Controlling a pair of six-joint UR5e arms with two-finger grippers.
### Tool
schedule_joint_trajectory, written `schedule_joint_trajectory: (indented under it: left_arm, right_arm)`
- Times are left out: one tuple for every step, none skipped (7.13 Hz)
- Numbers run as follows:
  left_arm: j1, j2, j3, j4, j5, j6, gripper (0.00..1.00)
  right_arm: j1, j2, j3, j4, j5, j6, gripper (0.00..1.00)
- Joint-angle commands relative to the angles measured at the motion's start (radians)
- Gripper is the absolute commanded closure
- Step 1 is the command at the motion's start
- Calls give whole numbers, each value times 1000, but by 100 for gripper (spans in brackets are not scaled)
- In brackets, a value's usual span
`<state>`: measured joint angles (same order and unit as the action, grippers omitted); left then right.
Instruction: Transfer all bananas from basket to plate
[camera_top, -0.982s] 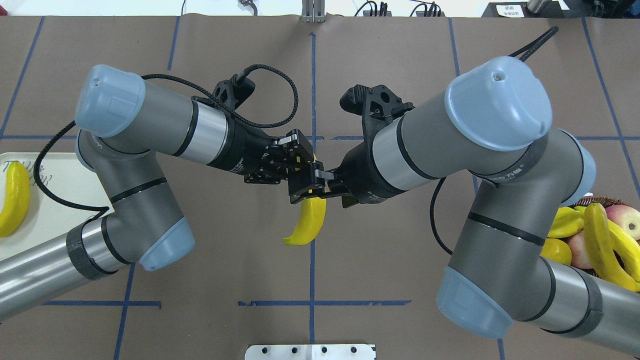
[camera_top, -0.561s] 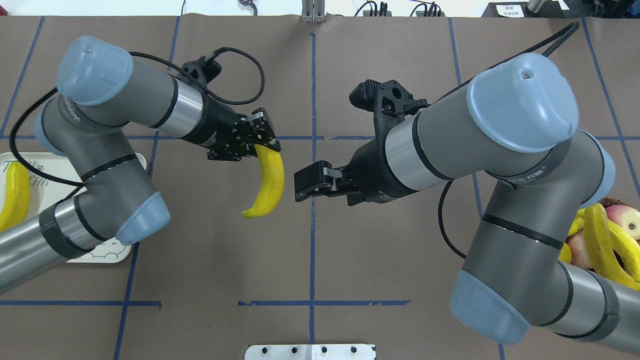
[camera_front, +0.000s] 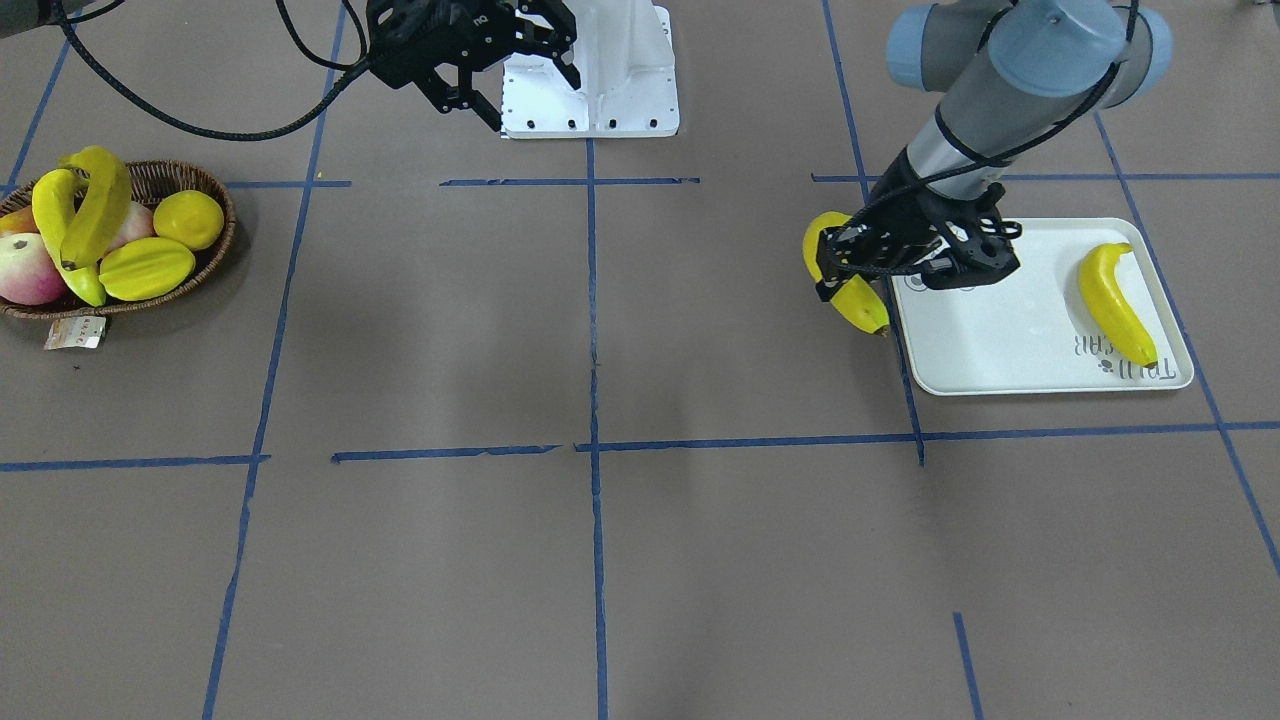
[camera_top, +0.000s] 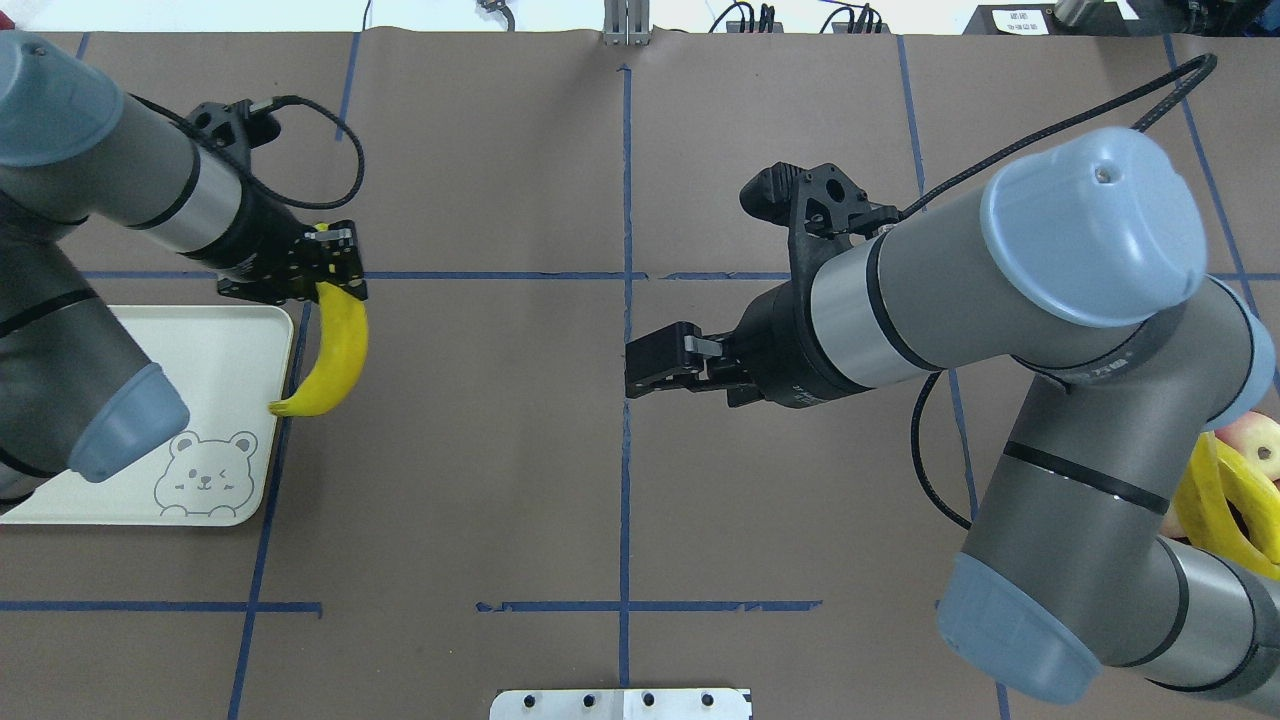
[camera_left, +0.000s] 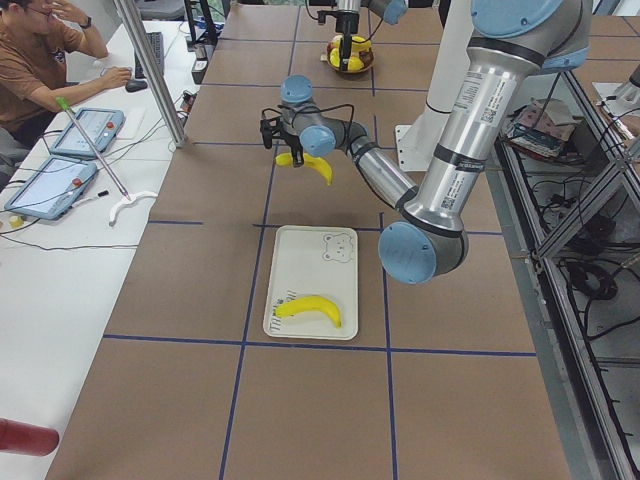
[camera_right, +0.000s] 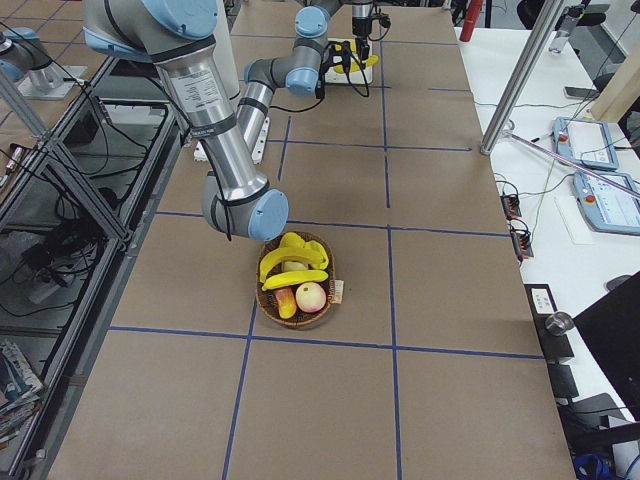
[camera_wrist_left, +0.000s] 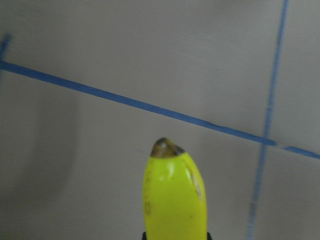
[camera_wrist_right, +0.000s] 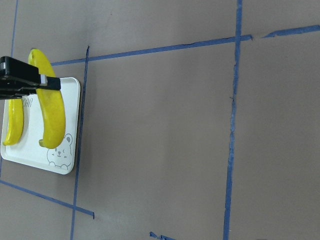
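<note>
My left gripper (camera_top: 335, 268) is shut on the top end of a banana (camera_top: 338, 350), which hangs above the table just beside the plate's (camera_top: 225, 335) right edge. The front view shows the same gripper (camera_front: 850, 262), banana (camera_front: 858, 298) and plate (camera_front: 985, 345), with another banana (camera_front: 1115, 305) lying on the plate. The held banana's dark tip shows in the left wrist view (camera_wrist_left: 175, 200). My right gripper (camera_top: 632, 366) is open and empty over the table's middle. The basket (camera_front: 226, 228) holds two more bananas (camera_front: 92, 215).
The basket also holds a starfruit (camera_front: 145, 268), a lemon (camera_front: 188, 218) and a pink apple (camera_front: 25, 270). A white base plate (camera_front: 600, 90) lies by the robot. An operator (camera_left: 45, 60) sits at a side desk in the exterior left view.
Both grippers met on the banana at mid-table. The right gripper stayed open and barely moved. The left arm carried the banana left to the plate's edge.
</note>
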<state>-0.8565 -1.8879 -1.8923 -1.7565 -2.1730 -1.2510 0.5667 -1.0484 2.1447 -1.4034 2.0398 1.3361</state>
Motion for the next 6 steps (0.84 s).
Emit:
schedule_joint_trajectory:
  left_arm:
    - [-27, 164, -10, 48, 4, 115, 100]
    - [-44, 208, -1, 48, 4, 152, 100]
    - [-59, 229, 21, 49, 4, 195, 100]
    - [-88, 248, 65, 49, 4, 250, 100]
    - [-114, 250, 112, 48, 5, 296, 100]
    - [-134, 250, 163, 48, 10, 344, 100]
  right_arm:
    - [1, -8, -2, 0, -15, 2, 0]
    - [1, -10, -2, 0, -21, 2, 0]
    - [-1, -12, -3, -2, -26, 2, 0]
    - [-1, -13, -5, -2, -27, 3, 0]
    - [-1, -18, -5, -2, -30, 3, 0]
    - [-1, -22, -5, -2, -32, 3, 0]
